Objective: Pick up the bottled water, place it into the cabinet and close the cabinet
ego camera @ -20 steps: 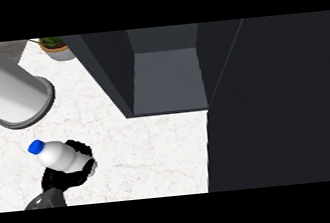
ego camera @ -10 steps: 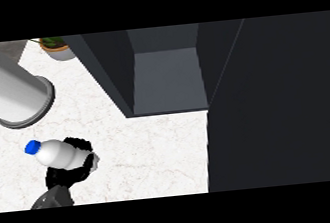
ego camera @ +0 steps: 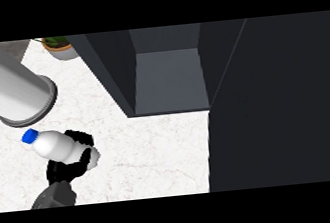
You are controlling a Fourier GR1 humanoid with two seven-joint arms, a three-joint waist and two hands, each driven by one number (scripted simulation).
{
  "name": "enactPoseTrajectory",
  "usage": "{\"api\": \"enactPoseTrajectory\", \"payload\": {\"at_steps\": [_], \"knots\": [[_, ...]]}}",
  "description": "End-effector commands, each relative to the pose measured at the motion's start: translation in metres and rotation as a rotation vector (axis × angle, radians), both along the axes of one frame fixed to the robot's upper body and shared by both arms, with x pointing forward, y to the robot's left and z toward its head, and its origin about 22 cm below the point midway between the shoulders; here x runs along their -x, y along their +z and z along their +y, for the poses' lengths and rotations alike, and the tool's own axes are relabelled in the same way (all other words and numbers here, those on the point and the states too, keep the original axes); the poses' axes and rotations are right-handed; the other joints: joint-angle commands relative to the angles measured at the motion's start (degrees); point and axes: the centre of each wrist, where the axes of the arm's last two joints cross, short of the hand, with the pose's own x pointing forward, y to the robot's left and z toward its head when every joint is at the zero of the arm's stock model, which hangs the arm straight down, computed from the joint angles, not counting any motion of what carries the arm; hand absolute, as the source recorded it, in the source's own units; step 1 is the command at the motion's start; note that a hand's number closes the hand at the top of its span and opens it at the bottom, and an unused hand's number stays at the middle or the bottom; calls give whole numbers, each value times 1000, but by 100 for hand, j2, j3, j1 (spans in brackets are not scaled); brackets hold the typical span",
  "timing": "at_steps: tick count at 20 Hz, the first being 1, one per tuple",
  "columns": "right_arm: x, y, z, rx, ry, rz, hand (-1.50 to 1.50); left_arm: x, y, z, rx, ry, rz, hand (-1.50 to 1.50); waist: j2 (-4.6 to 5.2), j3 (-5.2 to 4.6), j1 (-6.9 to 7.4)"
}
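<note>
At lower left, one forearm rises to the left hand, whose fingers are curled around the one bottled water, blue cap toward upper left, over the counter. One open cabinet is at top centre and one potted plant at upper left.

Blue-capped white bottled water; black left hand; white, faintly veined counter; dark grey cabinet; upper-left pot possibly tan.
</note>
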Motion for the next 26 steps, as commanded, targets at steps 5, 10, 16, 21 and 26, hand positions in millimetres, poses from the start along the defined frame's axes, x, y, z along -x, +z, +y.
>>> {"api": "enactPoseTrajectory", "payload": {"at_steps": [5,10,16,21,26], "knots": [[0,15,-3,-8,13,23,-150,-9,35,-46,-3,-91,-28,150,-2,0,9],[-4,8,-4,-28,2,16,-150,-15,69,-73,-40,-92,-109,150,2,-1,-12],[-15,1,3,-34,30,17,-150,-42,122,-117,-121,-88,-142,150,15,-3,-32],[-3,-6,7,-25,45,6,-150,-55,143,-155,-178,-85,-130,150,15,-4,-67],[0,4,8,-29,28,3,-150,-76,180,-183,-205,-73,-150,150,15,-4,-78]]}}
